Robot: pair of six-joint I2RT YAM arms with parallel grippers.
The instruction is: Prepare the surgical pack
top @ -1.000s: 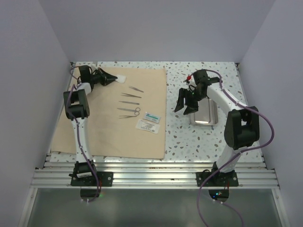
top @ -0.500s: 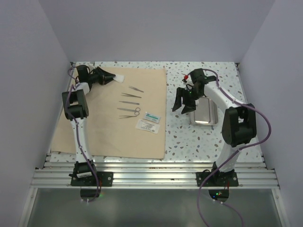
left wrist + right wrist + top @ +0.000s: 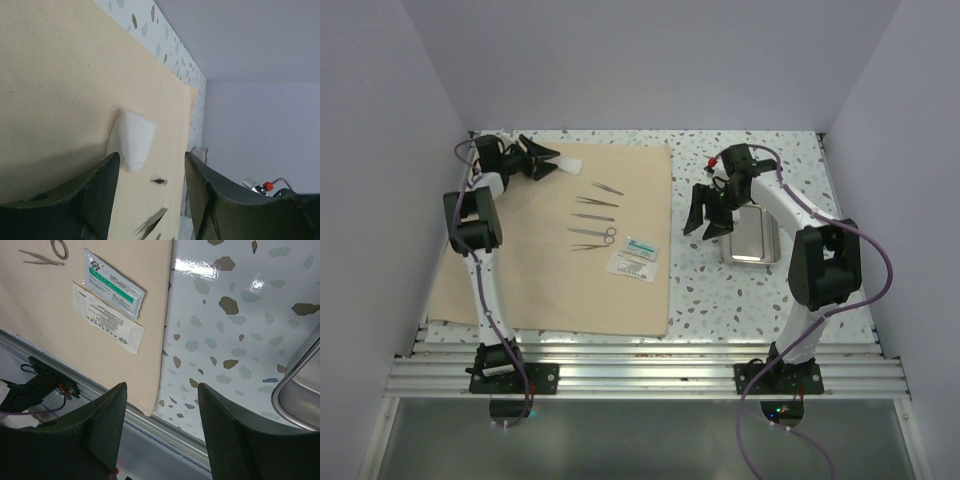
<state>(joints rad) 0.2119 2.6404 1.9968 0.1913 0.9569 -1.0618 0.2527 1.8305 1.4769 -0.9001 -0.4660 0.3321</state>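
The tan cloth [image 3: 520,270] lies spread flat on the left half of the table. On it rest several thin steel instruments [image 3: 594,215], two white packets [image 3: 634,256] and a white gauze pad [image 3: 571,162] near the far edge. My left gripper [image 3: 542,160] is open just left of the gauze pad [image 3: 135,138] and holds nothing. The left gripper [image 3: 150,161] frames the pad's near end. The steel tray [image 3: 752,236] sits off the cloth on the right. My right gripper [image 3: 705,214] hangs open and empty between the cloth [image 3: 55,315] and the tray [image 3: 300,390].
Speckled tabletop [image 3: 700,290] shows between cloth and tray. An aluminium rail [image 3: 640,365] runs along the near edge. Purple walls close in the left, right and back. In the right wrist view a green-printed packet [image 3: 114,284] overlaps a plain one [image 3: 109,319].
My left gripper has gone from shut to open, leaving the gauze pad on the cloth, and drew back a little. The right gripper shifted slightly left, away from the tray.
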